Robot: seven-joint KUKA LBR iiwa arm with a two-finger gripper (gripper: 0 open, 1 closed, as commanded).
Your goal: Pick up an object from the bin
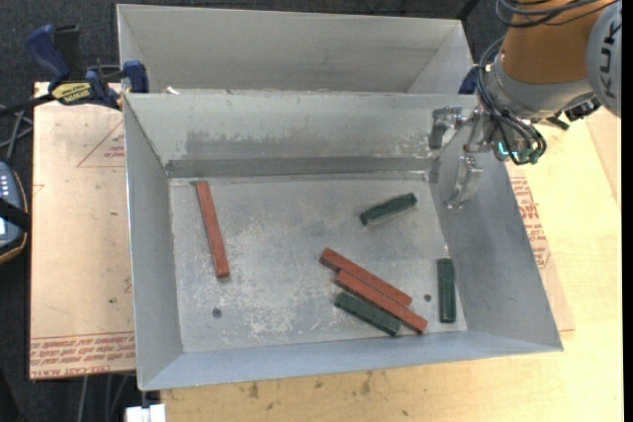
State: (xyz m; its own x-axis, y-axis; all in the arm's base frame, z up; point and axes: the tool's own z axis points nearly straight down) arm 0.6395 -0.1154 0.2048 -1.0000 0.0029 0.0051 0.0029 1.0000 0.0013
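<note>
Grey bin (297, 128) — short dark-green bar (388, 209) near claw (455, 185)

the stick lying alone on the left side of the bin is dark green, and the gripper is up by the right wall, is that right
Not quite. The camera view shows that the lone stick on the left side of the bin is reddish brown, not dark green. The gripper is indeed up by the right wall.

End effector (459, 175) hangs near a dark green bar (388, 209).
</note>
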